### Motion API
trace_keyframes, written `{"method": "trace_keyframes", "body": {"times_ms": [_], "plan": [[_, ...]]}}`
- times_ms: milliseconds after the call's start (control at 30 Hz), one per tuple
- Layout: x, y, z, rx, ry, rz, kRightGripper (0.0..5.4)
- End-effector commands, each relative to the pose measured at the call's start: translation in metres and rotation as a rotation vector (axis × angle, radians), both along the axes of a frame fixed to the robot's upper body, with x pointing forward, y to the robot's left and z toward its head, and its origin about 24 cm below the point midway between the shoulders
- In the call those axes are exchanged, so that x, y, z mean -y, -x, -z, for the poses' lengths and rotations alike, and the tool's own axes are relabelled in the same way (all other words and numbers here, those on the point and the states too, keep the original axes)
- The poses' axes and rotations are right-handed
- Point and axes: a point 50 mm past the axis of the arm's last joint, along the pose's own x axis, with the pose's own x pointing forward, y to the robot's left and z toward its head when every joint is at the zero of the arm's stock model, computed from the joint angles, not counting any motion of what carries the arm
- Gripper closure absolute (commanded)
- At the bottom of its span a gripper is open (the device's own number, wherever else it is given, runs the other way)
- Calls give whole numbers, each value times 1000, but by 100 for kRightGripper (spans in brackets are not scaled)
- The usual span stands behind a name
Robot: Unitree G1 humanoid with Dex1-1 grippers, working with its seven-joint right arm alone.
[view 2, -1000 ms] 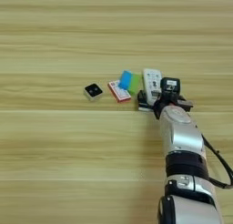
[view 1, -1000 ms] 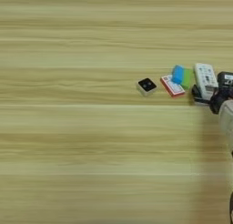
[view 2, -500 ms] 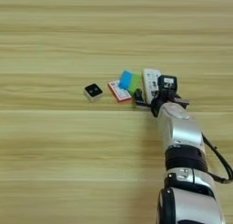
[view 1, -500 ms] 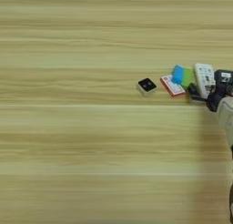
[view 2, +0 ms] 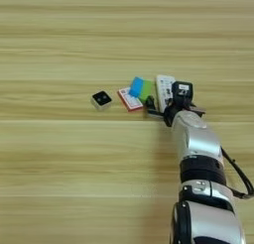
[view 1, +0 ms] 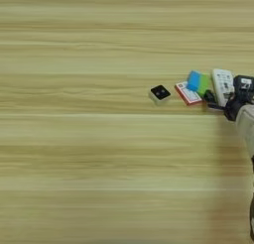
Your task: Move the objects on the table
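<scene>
Surface: the table (view 2: 59,178), light tan wood grain with horizontal streaks, fills both views.
Arm: the silver forearm (view 2: 196,141) rises from the bottom edge right of centre and reaches up the picture, tilted slightly left, ending at the cluster of objects.
Wrist: a black band sits below the silver section, with a dark cable looping off to the right.
End effector: the right gripper (view 2: 161,109) lies low at the near end of the remote; one black finger shows at the remote's lower left, just beside the green bar; the fingers are spread wide.
Item 1: long white button remote (view 2: 164,91), lying lengthwise up the picture, its near end at the gripper.
Item 2: green bar (view 2: 146,91), just left of the remote.
Item 3: blue bar (view 2: 136,87), touching the green bar's left side.
Item 4: red-and-white flat box (view 2: 129,99), at the lower left of the bars.
Item 5: small black square block (view 2: 101,99), apart to the left of the box.
</scene>
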Motion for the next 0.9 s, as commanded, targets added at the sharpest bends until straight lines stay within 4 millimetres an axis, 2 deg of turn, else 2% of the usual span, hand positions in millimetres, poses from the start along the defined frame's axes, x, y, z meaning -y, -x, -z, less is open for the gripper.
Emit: {"method": "trace_keyframes", "body": {"times_ms": [33, 333, 900], "plan": [[7, -16, -35, 112, 41, -6, 4], [7, -16, -34, 107, 26, -6, 4], [8, -17, -32, 94, -1, -12, 217]]}}
